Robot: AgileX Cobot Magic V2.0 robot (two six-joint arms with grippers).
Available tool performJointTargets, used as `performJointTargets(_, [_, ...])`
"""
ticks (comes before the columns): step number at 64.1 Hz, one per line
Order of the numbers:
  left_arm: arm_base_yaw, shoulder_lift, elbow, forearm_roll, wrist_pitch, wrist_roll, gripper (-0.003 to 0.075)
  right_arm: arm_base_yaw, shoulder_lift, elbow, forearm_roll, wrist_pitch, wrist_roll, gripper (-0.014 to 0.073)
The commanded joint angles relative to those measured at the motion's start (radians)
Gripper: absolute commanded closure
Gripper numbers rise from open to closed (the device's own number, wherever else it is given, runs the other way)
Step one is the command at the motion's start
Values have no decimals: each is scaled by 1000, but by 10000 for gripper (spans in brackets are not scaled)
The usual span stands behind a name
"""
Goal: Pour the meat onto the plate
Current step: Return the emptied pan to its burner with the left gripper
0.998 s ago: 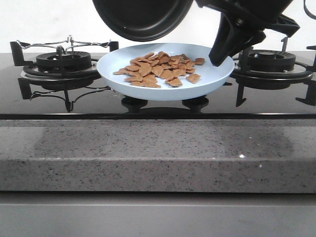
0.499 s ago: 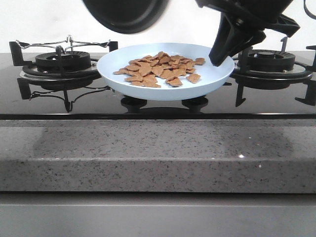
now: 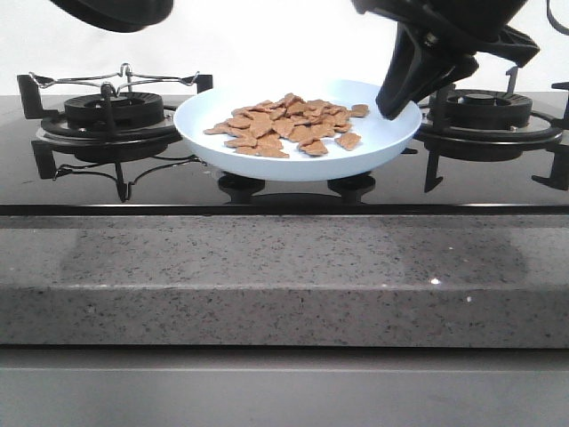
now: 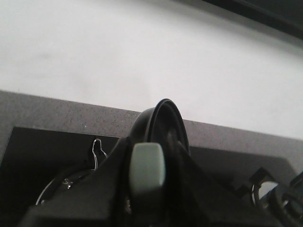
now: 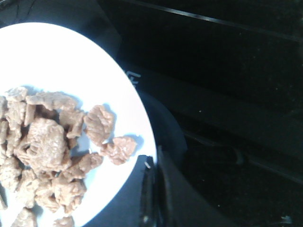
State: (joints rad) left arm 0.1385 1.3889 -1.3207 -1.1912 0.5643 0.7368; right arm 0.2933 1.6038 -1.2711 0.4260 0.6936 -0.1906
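Observation:
The pale-blue plate (image 3: pixel 293 167) hangs tilted towards the front camera just above the black glass hob, between the two burners. On it the meat (image 3: pixel 284 124) lies as a spread heap of orange-brown slices. My right gripper (image 3: pixel 397 100) is shut on the plate's right rim; in the right wrist view its jaws pinch the plate (image 5: pixel 71 66) at the edge, close to the meat (image 5: pixel 47 146). Only the underside of the black frying pan (image 3: pixel 116 11) shows, high at the top left. In the left wrist view my left gripper (image 4: pixel 154 153) is shut on the pan's handle, with the pan (image 4: pixel 165 120) edge-on beyond it.
A burner with a wire stand (image 3: pixel 111 107) sits left of the plate. Another burner with a black grate (image 3: pixel 489 111) sits right of it, behind my right arm. A speckled grey stone counter edge (image 3: pixel 284 276) runs along the front. A white wall stands behind.
The frying pan has swung left, from over the plate to the top-left corner of the front view. The plate, the meat and my right gripper have not moved.

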Motion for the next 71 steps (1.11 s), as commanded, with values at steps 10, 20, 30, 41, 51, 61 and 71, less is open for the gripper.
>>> performJointTargets(10, [153, 124, -38, -395, 200, -11, 741, -2, -49, -26, 23, -42, -11, 713])
performJointTargets(20, [185, 233, -38, -526, 331, -11, 741, -2, -49, -26, 23, -42, -11, 713])
performJointTargets(30, [185, 318, -38, -541, 338, -11, 741, -2, -49, -26, 23, -42, -11, 713])
performJointTargets(41, [185, 372, -38, -541, 327, -11, 741, -2, -49, -26, 23, -42, -11, 713])
performJointTargets(51, [185, 410, -38, -526, 355, -11, 728, -2, -49, -26, 23, -42, -11, 713])
performJointTargets(61, [185, 424, -38, -497, 365, -11, 538, -2, -49, -26, 23, -42, -11, 713])
performJointTargets(71, [185, 424, -38, -452, 363, 0, 244, -2, -49, -26, 23, -42, -11, 713])
